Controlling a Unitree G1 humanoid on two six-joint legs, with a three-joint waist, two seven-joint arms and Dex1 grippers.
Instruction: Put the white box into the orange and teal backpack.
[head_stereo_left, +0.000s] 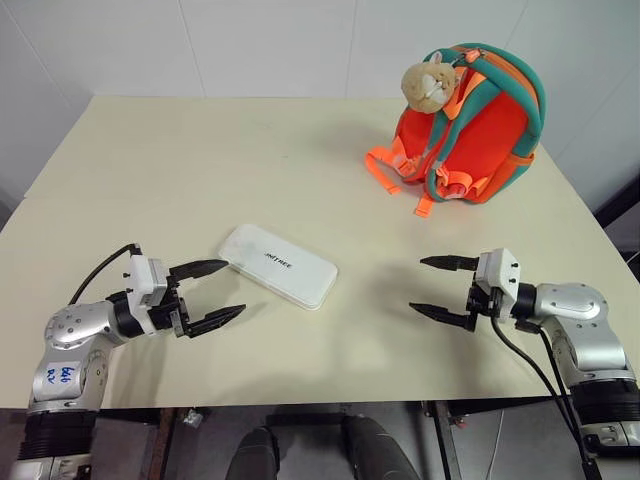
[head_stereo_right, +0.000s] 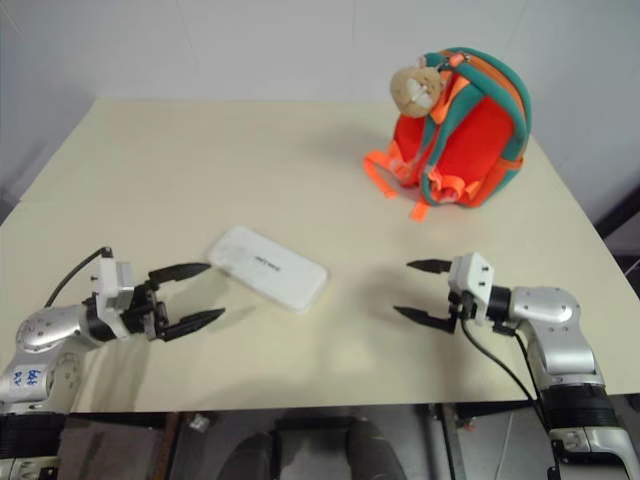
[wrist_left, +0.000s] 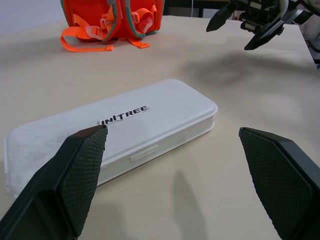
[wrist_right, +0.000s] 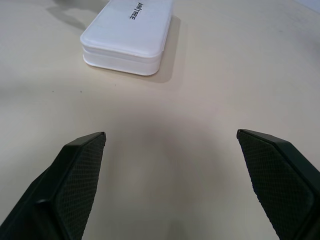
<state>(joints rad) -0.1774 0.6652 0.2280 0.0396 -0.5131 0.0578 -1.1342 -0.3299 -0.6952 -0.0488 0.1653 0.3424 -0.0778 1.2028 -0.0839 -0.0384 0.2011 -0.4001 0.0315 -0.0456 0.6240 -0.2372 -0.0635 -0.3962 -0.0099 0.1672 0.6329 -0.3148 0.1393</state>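
White box (head_stereo_left: 278, 265) flat on table, between spread jaws

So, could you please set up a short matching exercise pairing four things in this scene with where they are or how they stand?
Things:
1. white box
2. orange and teal backpack
3. plush toy
4. left gripper

Descriptions:
A. standing upright at the table's far right
B. open, beside one end of the box, apart from it
C. lying flat mid-table, lettering up
D. hanging near the backpack's top

Pairs: 1-C, 2-A, 3-D, 4-B
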